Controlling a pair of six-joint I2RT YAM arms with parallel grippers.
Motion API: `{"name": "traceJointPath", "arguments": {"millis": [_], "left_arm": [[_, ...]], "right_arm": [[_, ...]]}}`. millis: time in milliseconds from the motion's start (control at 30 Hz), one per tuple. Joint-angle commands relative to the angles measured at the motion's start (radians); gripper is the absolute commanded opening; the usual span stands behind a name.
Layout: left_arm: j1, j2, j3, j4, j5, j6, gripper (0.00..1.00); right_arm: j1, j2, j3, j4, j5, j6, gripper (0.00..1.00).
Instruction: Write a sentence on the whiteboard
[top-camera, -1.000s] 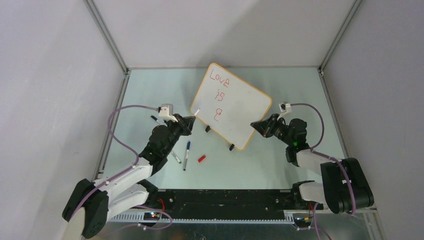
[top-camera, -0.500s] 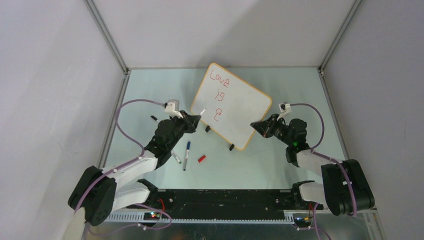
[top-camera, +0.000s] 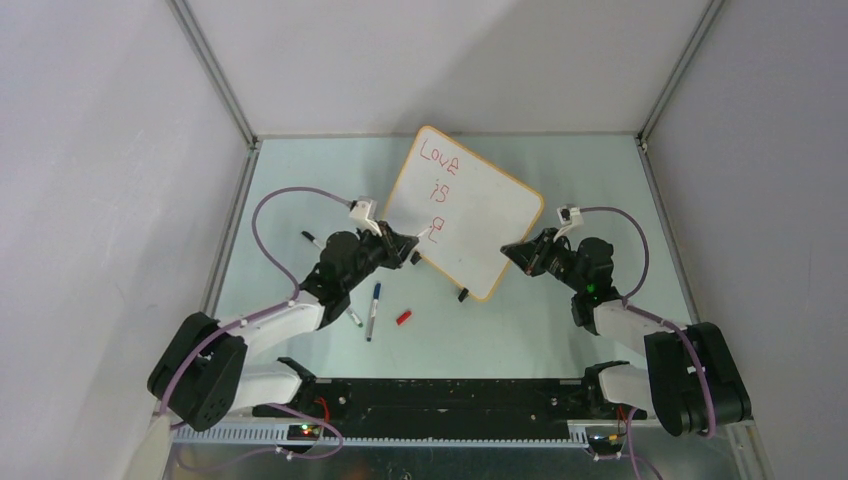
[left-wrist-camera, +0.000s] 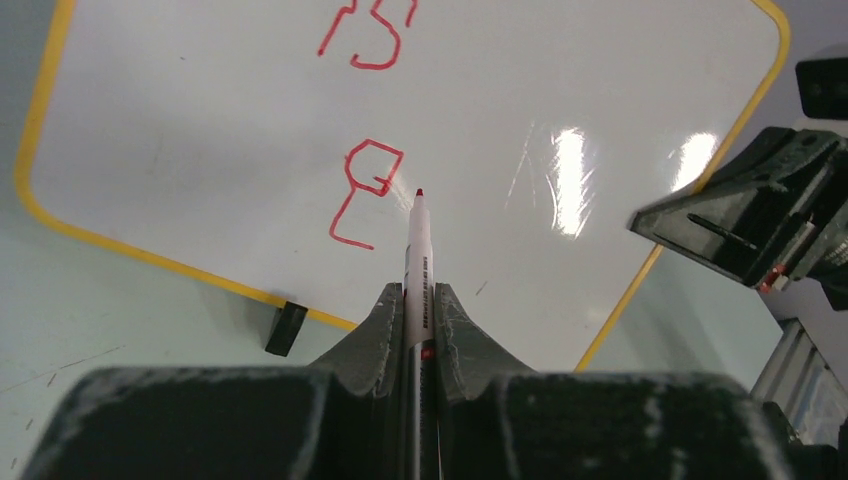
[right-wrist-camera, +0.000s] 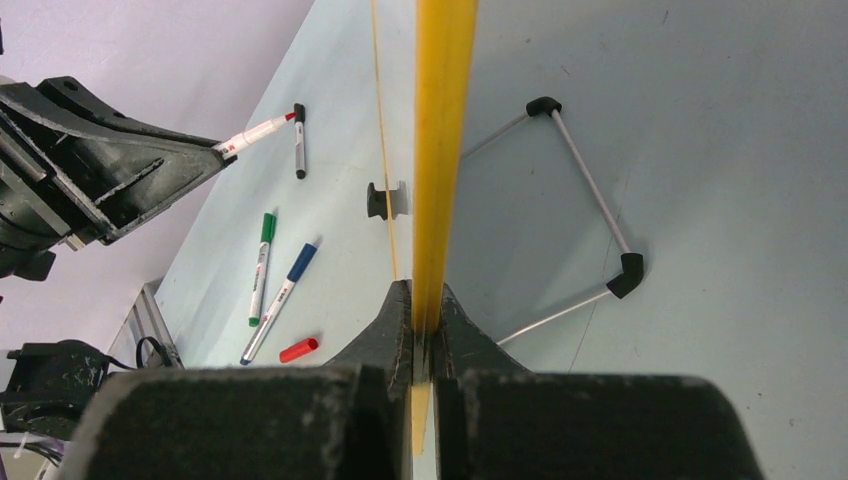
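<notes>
The whiteboard (top-camera: 480, 215) stands tilted on the table, its orange-yellow frame (right-wrist-camera: 440, 150) pinched at the right edge by my right gripper (right-wrist-camera: 425, 295), which is shut on it. The sentence (top-camera: 437, 190) in red reads "Love", "is" and a single "E" (left-wrist-camera: 365, 195) on three lines. My left gripper (left-wrist-camera: 418, 295) is shut on a red marker (left-wrist-camera: 418, 250). The marker's tip points at the board just right of the "E"; whether it touches the surface I cannot tell. From above, the left gripper (top-camera: 408, 243) sits at the board's lower left edge.
On the table left of the board lie a blue marker (top-camera: 373, 310), a green marker (right-wrist-camera: 262, 265), a black marker (top-camera: 312, 238) and a red cap (top-camera: 403, 317). Black clip feet (left-wrist-camera: 287, 328) hold the board's bottom edge. A wire stand (right-wrist-camera: 590, 190) lies behind it. Walls enclose the table.
My left arm has reached forward and to the right, carrying the marker tip from the board's left edge to beside the "E". The right gripper and board have stayed put.
</notes>
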Motion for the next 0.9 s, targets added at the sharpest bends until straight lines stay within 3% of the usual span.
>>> {"name": "traceJointPath", "arguments": {"millis": [0, 867], "left_arm": [[-0.015, 0.01, 0.031, 0.043, 0.052, 0.057, 0.0], [-0.024, 0.177, 0.216, -0.169, 0.081, 0.085, 0.0]], "right_arm": [[0.001, 0.009, 0.016, -0.033, 0.049, -0.063, 0.0], [0.003, 0.008, 0.016, -0.028, 0.037, -0.059, 0.0]]}}
